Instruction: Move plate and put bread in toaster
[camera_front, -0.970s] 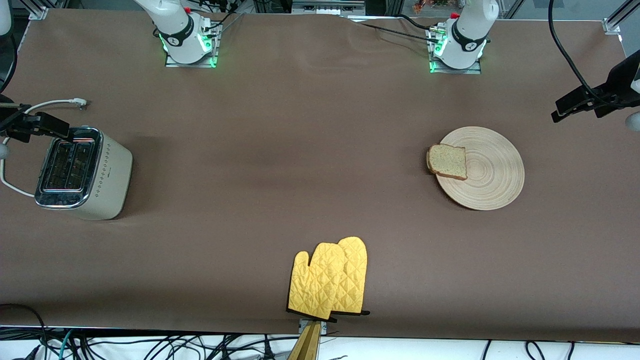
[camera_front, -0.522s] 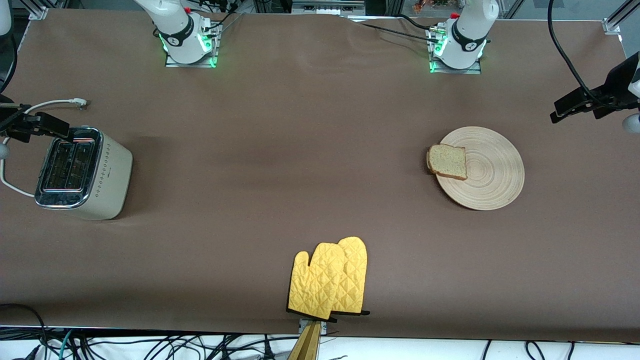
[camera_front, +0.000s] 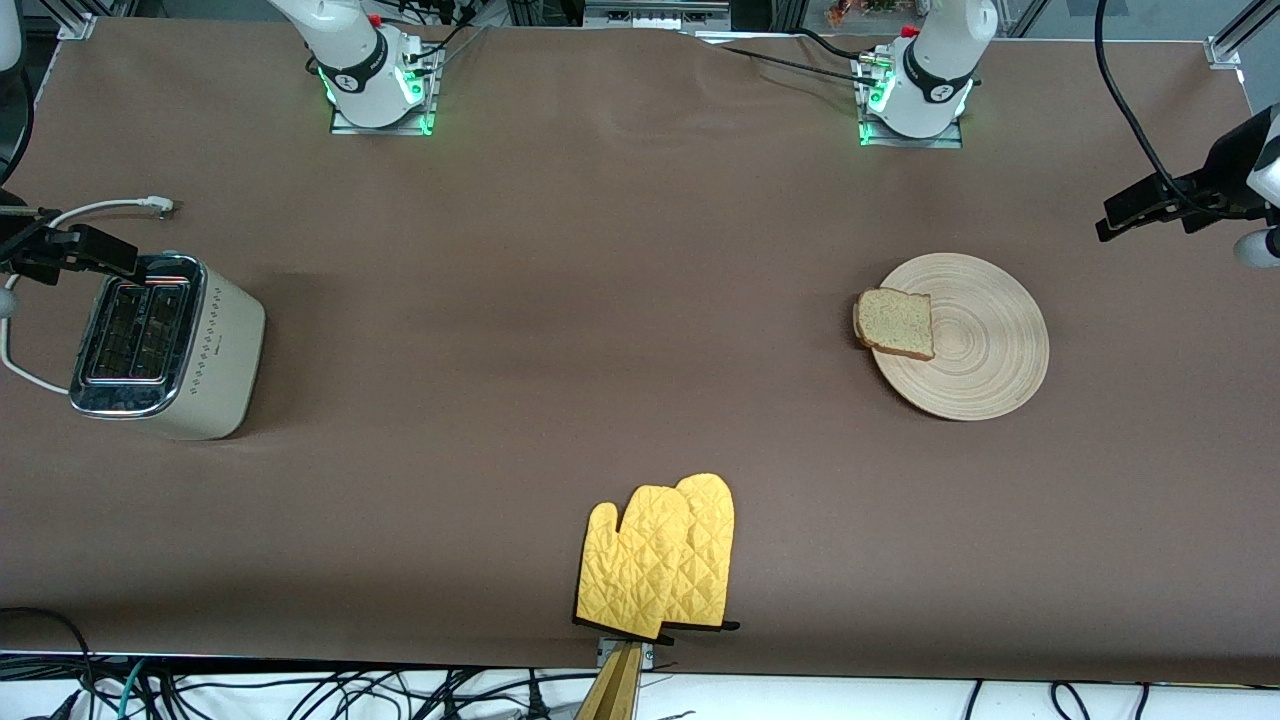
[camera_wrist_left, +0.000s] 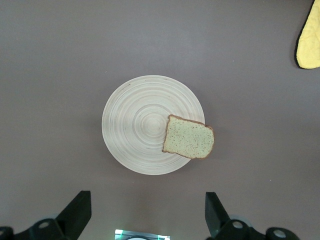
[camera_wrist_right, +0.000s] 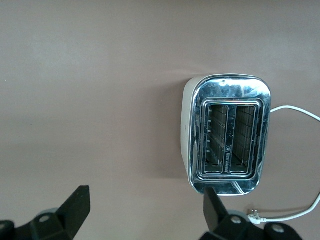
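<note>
Front view: one plate (camera_front: 985, 345) toward the left arm's end of the desk (camera_front: 600, 300), one bread (camera_front: 895, 322) slice lying on it and overhanging the rim on the side facing the toaster; one toaster (camera_front: 165, 345) toward the right arm's end, two slots up, both empty, white cord (camera_front: 100, 210) trailing on the cloth; two yellow oven mitts (camera_front: 660, 560), overlapped, at the desk edge nearest the camera, midway along. Wide bare cloth between toaster and plate. Left end effector (camera_front: 1150, 210) up in the air near the desk's end, past the plate; right end effector (camera_front: 75, 255) in the air just beside the toaster's chrome top. Left wrist view: left end effector (camera_wrist_left: 147, 215) with fingers (camera_wrist_left: 77, 210) spread apart, holding nothing, above plate (camera_wrist_left: 130, 120) and bread (camera_wrist_left: 189, 139); one mitt corner (camera_wrist_left: 310, 40) at the frame's border. Right wrist view: right end effector (camera_wrist_right: 145, 212) with fingers (camera_wrist_right: 75, 205) likewise apart and empty, above toaster (camera_wrist_right: 227, 135); small mark between the slots, unreadable; cord (camera_wrist_right: 295, 112) and plug (camera_wrist_right: 256, 216) on the cloth.
</note>
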